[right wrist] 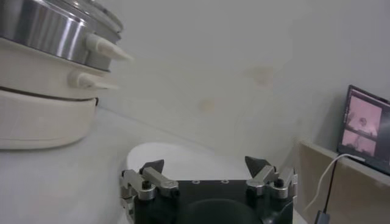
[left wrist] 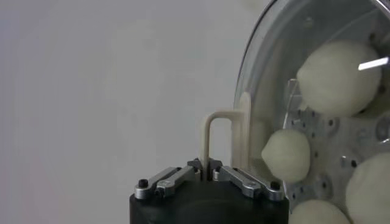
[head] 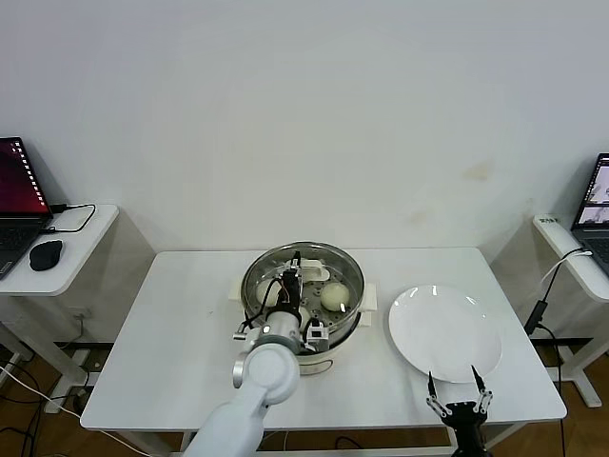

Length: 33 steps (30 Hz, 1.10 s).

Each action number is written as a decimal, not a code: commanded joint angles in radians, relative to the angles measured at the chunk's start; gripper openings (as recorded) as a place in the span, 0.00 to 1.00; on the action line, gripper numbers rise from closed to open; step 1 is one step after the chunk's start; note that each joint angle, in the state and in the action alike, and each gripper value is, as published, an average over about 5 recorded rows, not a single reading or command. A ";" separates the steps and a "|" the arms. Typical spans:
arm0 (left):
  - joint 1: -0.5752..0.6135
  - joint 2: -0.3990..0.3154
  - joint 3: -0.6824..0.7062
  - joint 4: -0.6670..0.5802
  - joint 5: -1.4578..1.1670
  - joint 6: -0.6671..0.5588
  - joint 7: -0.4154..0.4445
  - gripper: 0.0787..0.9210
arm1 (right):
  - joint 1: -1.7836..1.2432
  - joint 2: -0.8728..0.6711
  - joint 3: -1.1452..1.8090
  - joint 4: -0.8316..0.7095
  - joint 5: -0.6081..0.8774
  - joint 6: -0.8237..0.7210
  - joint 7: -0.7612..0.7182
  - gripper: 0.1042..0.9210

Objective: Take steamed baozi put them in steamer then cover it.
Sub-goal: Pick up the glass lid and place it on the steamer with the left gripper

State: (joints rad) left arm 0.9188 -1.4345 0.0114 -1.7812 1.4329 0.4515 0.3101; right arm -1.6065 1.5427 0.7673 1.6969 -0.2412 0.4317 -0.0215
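Left wrist view, left gripper (left wrist: 208,165) pinching cream handle (left wrist: 222,137), round glass cover (left wrist: 317,109), smooth baozi (left wrist: 341,78), seemingly four.

White left arm (head: 269,373), black gripper bodies, silver screw-fastened links, black jaws tips.

A: Left arm? 
B: Reaching forward from the near edge, wrist held level; left gripper (left wrist: 207,163) is pinching its fingers (left wrist: 183,175) closed on the cover (left wrist: 256,91) handle.

A: Right arm? 
B: Sitting low at the near right; right gripper (head: 459,390) is holding its fingers (right wrist: 152,167) spread wide, gripping nothing.
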 commanded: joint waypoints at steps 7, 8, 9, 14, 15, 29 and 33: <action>0.007 -0.021 -0.010 0.026 0.036 -0.017 -0.012 0.07 | -0.002 -0.002 -0.008 -0.005 0.005 0.004 -0.003 0.88; 0.008 -0.021 -0.010 0.027 0.036 -0.017 -0.012 0.07 | -0.002 -0.002 -0.008 -0.005 0.005 0.004 -0.003 0.88; 0.010 -0.021 -0.010 0.027 0.035 -0.017 -0.013 0.07 | -0.003 -0.002 -0.009 -0.005 0.005 0.005 -0.004 0.88; 0.021 -0.025 -0.009 0.025 0.036 -0.019 -0.015 0.07 | -0.003 -0.003 -0.010 -0.003 0.005 0.005 -0.005 0.88; 0.022 -0.026 -0.009 0.024 0.036 -0.020 -0.016 0.07 | -0.003 -0.003 -0.011 -0.003 0.005 0.006 -0.005 0.88; 0.096 -0.005 -0.018 -0.090 -0.004 -0.021 -0.046 0.27 | -0.006 -0.002 -0.020 -0.003 0.000 0.007 -0.008 0.88; 0.181 0.040 -0.017 -0.202 -0.070 -0.027 -0.072 0.40 | -0.009 -0.003 -0.021 -0.002 -0.001 0.007 -0.008 0.88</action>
State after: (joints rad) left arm 0.9872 -1.4420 -0.0056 -1.8182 1.4364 0.4289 0.2654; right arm -1.6132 1.5404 0.7469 1.6929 -0.2420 0.4389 -0.0291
